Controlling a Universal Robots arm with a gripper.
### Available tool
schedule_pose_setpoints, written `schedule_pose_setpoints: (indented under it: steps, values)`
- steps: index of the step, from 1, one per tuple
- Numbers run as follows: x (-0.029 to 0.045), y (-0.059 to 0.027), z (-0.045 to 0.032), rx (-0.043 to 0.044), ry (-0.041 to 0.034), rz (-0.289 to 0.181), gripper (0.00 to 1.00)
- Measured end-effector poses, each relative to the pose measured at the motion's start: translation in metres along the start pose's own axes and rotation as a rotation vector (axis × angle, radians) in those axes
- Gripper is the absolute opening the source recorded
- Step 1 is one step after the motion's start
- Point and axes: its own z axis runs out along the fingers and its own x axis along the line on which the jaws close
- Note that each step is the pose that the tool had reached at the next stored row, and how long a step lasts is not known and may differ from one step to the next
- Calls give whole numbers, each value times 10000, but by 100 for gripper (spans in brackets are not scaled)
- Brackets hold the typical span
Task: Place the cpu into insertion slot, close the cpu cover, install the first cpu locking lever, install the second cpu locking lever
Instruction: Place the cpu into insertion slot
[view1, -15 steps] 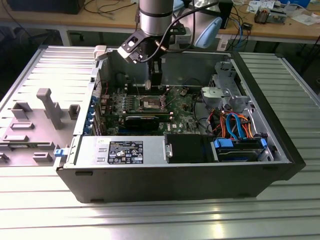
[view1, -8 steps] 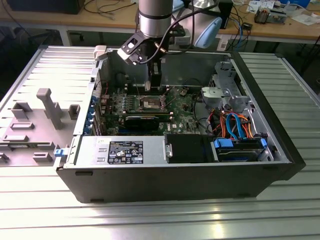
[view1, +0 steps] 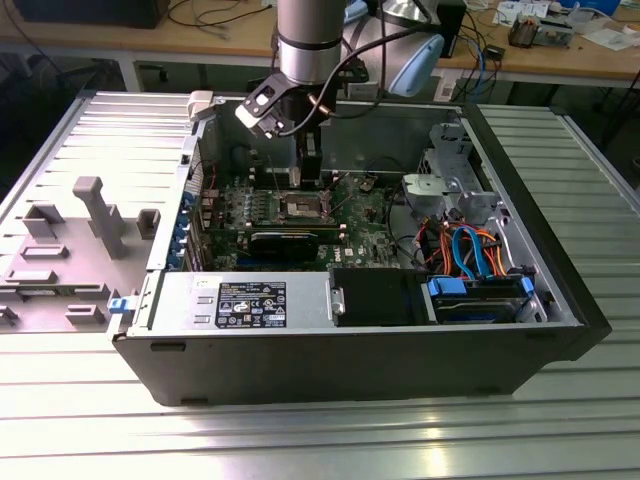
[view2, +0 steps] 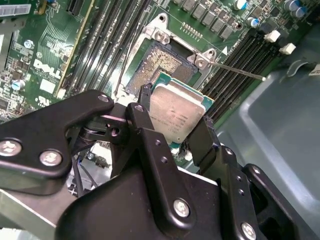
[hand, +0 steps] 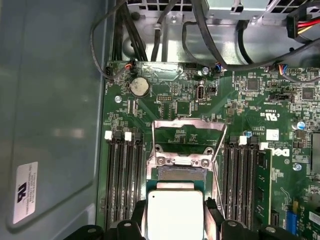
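While the arm (view1: 308, 40) hangs vertical, its end effector (view2: 174, 114) clamps the cpu (view2: 177, 112) near the insertion slot (view2: 160, 62)

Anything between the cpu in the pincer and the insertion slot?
Nothing. In the second wrist view the cpu, gripped by the pincer, hangs close by the exposed insertion slot; the gap between them is bare.

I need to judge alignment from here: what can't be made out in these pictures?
Chip underside: hidden by the chip itself in both wrist views.
Most of the socket: covered by the held chip in the first wrist view.
Socket pins in the exterior view: too small.
One chip edge in the first wrist view: cut by the frame.
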Motion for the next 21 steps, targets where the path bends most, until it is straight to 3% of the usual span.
schedule_pose_setpoints:
  steps: [4, 8, 11, 16, 21]
  values:
    - [1, -3, 109, -5, -27, 208, 55]
    - [1, -5, 134, -14, -38, 205, 55]
    - [5, -8, 151, -96, -193, 200, 55]
    - [14, -47, 189, -184, -198, 199, 55]
    - [40, -47, 249, -186, -197, 232, 55]
